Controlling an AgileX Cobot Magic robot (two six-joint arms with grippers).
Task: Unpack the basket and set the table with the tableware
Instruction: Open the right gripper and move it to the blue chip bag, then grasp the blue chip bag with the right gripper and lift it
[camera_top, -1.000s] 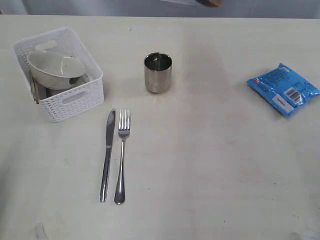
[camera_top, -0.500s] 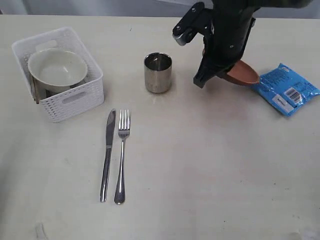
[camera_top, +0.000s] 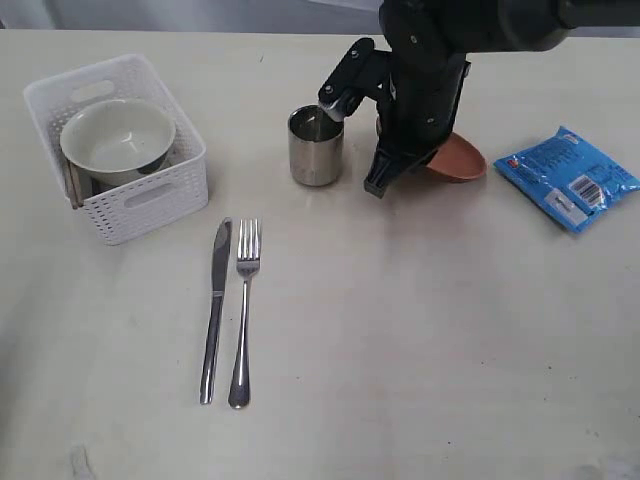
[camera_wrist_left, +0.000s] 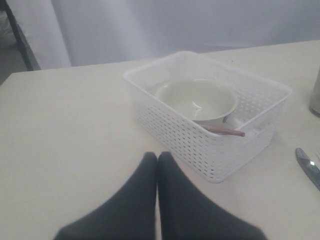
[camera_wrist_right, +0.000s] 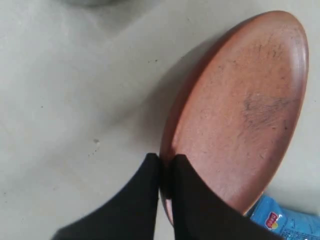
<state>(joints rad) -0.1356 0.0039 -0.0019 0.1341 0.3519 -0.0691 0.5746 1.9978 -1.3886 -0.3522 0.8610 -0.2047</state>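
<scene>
Exterior view: lower the small brown-red round plate (camera_top: 458, 160), clamped by its rim in the right gripper (camera_top: 432, 150) and tilted low over the pale cream table (camera_top: 400, 330), steering clear of the steel cup (camera_top: 316, 147) just beside the gripper and the blue snack packet (camera_top: 568, 178) beyond the plate. Left wrist view: leave the left gripper (camera_wrist_left: 157, 161), pressed shut on nothing, just short of the white lattice plastic basket (camera_wrist_left: 190, 145) holding the pale greyish bowl (camera_wrist_left: 195, 100) and wooden chopsticks (camera_wrist_left: 223, 131). Right wrist view: level the plate (camera_wrist_right: 235, 115) before parting the fingertips (camera_wrist_right: 150, 175) from its edge, to avoid a clatter.

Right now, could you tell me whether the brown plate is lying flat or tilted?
Tilted: the right gripper pinches the brown plate by its rim, holding it slanted over the table.
</scene>
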